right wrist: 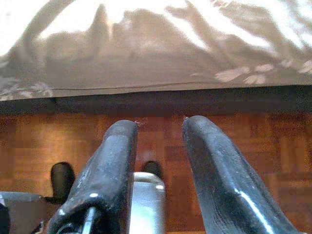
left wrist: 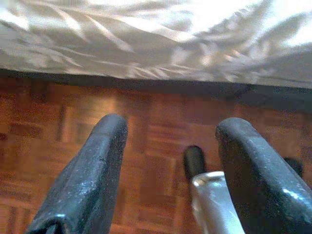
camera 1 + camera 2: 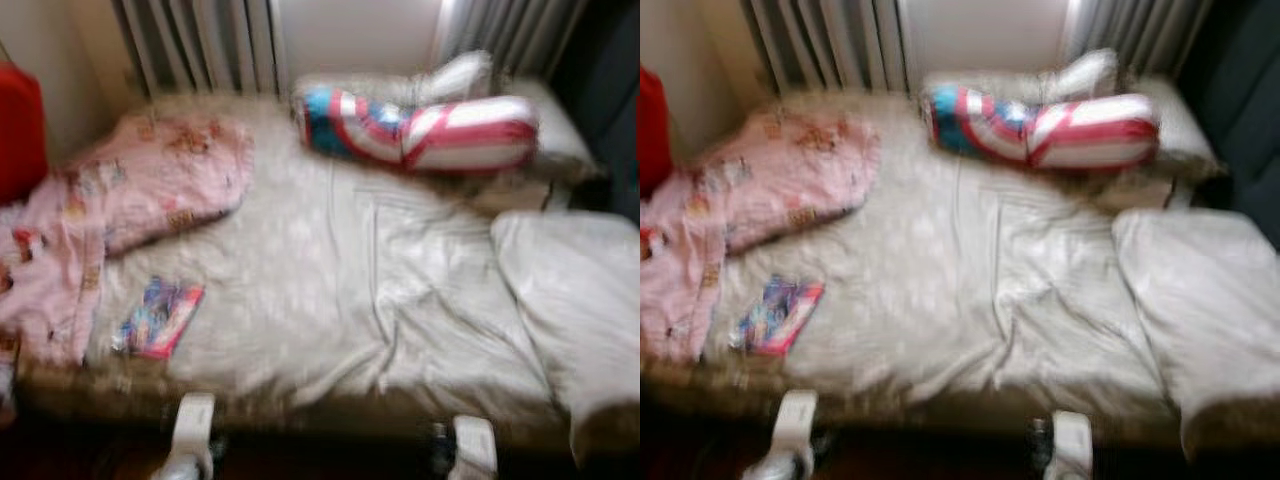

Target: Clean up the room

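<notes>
The bed with its rumpled pale grey sheet [image 3: 330, 300] runs wall to wall, its near edge close in front of the robot. A small colourful flat book [image 3: 157, 318] lies by the near left corner, a crumpled pink patterned blanket [image 3: 120, 200] covers the left edge, and a red, white and blue striped bolster [image 3: 420, 130] sits along the far edge. Both arms hang low over brown parquet floor [image 2: 146, 146] beside the bed: the left gripper [image 2: 168, 146] gapes wide, the right gripper [image 1: 158, 141] stands narrowly apart, both empty.
</notes>
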Motion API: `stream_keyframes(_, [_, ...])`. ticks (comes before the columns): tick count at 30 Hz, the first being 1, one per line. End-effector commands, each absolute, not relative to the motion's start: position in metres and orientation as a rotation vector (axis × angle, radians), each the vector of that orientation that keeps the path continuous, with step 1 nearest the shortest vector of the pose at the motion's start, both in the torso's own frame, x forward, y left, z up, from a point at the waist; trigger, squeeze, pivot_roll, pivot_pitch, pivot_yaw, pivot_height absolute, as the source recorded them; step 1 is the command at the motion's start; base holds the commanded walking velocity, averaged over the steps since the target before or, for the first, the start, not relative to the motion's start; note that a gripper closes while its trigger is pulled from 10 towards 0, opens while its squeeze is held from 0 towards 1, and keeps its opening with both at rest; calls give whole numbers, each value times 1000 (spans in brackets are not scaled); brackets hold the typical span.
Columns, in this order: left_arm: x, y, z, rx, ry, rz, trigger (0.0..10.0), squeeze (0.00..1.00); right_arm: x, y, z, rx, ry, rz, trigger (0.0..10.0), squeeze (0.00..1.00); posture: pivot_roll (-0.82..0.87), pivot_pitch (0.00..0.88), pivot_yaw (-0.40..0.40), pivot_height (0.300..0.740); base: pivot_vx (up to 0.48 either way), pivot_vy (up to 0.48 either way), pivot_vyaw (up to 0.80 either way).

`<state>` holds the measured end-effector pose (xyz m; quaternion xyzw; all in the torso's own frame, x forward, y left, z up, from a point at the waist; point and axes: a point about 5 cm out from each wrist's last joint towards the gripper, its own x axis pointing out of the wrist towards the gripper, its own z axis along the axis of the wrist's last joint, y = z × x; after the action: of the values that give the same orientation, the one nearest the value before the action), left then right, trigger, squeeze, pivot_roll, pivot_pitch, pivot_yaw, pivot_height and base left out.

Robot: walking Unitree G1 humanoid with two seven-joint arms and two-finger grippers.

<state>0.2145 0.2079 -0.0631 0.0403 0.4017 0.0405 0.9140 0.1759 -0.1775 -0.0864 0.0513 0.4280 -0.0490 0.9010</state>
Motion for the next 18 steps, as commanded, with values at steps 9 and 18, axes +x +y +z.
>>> stream_keyframes(9, [213,202,-66,74,845,67,10000,0,173,-185,-87,86,890,-113,10000,0,-87,37,-17,740,0,373,0])
stream_keyframes(18, [212,202,-66,74,847,68,10000,0,174,-183,-86,86,884,-107,10000,0,-86,35,-18,740,0,370,0])
